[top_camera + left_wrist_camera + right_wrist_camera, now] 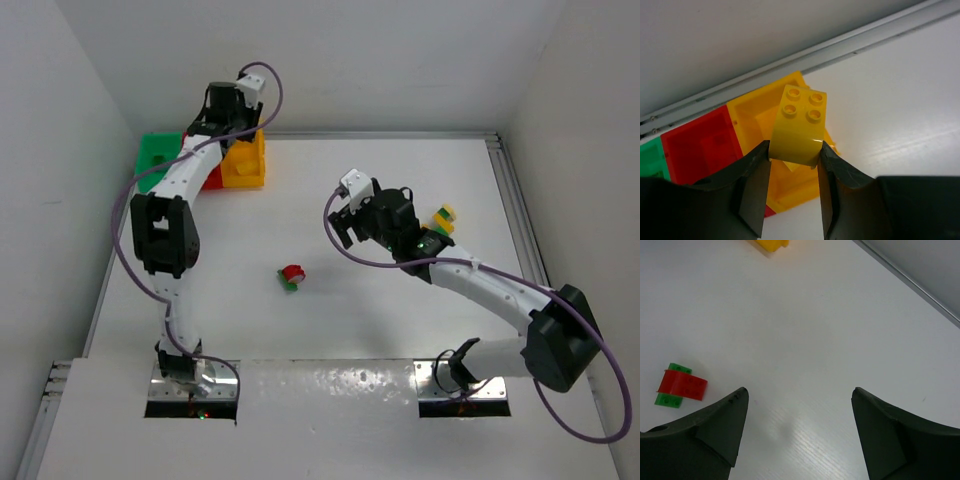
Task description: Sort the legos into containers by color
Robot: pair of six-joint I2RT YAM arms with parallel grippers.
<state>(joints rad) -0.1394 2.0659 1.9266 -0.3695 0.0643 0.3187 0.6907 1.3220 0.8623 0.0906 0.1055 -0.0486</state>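
Three bins [695,145]; one yellow brick [799,125], left hand [794,160]

The left arm [178,178] hides most of the red bin [213,181].

Three bins [245,165], two arms [165,235] [490,285] — one red brick [294,271], several green bricks [288,286] [437,223], several yellow bricks [799,127] [447,212].

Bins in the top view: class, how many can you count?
3, joined in a row at far left: green bin leftmost, red bin in the middle, mostly behind the left arm, yellow bin rightmost.
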